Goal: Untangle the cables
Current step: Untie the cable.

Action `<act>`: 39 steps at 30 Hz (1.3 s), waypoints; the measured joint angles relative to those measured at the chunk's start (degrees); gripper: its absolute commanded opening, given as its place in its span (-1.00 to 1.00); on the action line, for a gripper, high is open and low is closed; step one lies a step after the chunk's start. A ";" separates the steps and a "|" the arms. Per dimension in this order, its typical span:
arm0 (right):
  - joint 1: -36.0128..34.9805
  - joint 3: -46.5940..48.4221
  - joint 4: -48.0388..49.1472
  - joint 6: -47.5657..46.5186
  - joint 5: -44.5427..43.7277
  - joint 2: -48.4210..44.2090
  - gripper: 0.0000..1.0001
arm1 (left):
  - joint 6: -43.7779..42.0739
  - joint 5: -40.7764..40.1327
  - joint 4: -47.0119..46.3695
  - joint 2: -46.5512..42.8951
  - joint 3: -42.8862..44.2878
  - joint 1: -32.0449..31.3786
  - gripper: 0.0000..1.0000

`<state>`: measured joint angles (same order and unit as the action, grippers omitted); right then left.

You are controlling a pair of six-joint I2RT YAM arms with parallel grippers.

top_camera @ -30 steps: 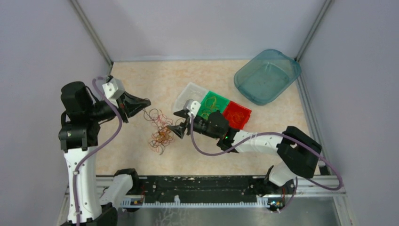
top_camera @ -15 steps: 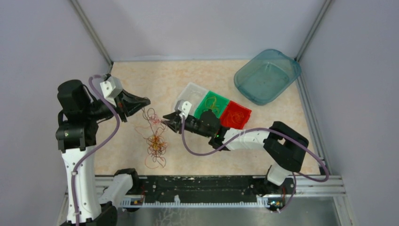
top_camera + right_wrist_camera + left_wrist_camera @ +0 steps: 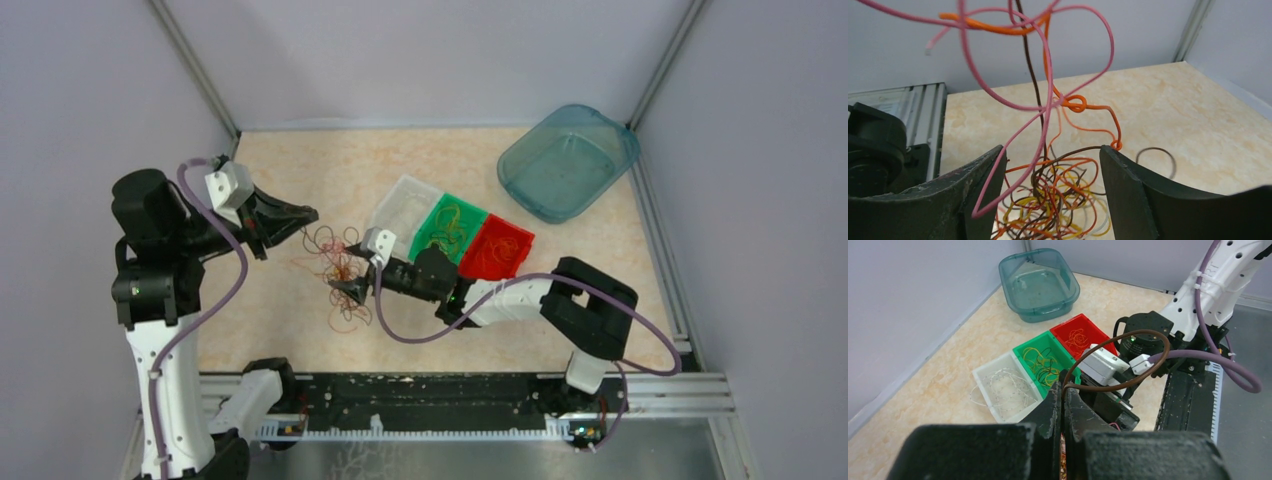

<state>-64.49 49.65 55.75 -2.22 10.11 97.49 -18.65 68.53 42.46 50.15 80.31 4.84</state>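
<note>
While left fingers (image 3: 1050,410) pinch a brown cable (image 3: 1138,331), right fingers (image 3: 1128,190) spread at the cables (image 3: 1058,195)

Bright even light, soft shadows, left hand (image 3: 1064,396) blurred close-up.

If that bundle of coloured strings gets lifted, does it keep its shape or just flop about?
Probably floppy: strands of the tangle of cables droop in loose curves from the left gripper, which pinches a brown loop. Likely light, hanging from such thin strands. Pulling one would probably drag others along: an orange strand is knotted round its neighbours.
</note>
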 measured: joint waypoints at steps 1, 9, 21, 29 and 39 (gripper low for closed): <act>0.00 0.00 0.15 -0.26 -0.52 0.28 0.30 | 0.13 0.28 0.02 0.00 0.37 0.00 -1.00; 0.11 -1.66 2.56 -1.20 -3.10 -1.18 0.36 | 0.57 1.86 0.17 -0.09 1.49 0.00 -1.00; 1.62 -8.04 0.02 0.22 3.56 -16.81 0.41 | -0.48 2.62 0.63 -0.02 1.49 0.00 -1.00; 2.89 -7.82 -0.87 0.35 5.31 -12.39 0.40 | 0.26 3.67 0.61 0.17 1.64 0.00 -1.00; 2.89 -3.65 0.48 0.83 5.64 -3.06 0.34 | 1.57 4.83 0.44 0.33 3.72 0.00 -1.00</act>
<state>-61.60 46.00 56.23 -1.39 15.75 94.43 -17.08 73.36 42.89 50.48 84.03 4.84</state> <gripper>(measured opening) 0.687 0.011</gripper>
